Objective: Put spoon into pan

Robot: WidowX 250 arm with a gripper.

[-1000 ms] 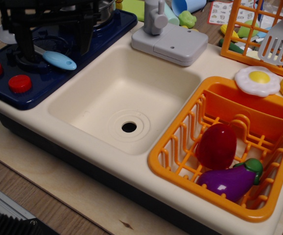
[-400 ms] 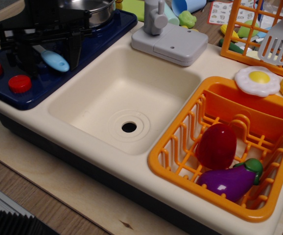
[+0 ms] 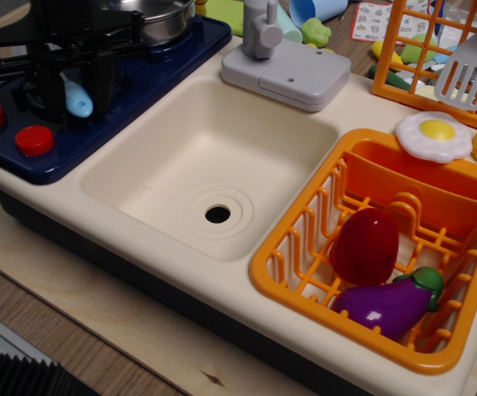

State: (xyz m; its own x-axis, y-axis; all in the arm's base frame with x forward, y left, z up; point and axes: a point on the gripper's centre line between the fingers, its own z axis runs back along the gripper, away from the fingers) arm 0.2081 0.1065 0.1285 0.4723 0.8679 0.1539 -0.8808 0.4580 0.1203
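Observation.image shows the black gripper (image 3: 72, 78) closed about the spoon (image 3: 77, 97), its blue handle hanging just below the fingers, with the pan (image 3: 158, 18) just behind and right; a loose pinch could let the handle swing and clip the rim.

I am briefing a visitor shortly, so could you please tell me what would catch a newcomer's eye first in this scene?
Probably the bright orange dish rack at the lower right, holding a purple eggplant and a dark red piece. Next, the black gripper at the upper left over the blue stovetop, with the spoon between its jaws, beside the shiny pan. A fried egg lies behind the rack.
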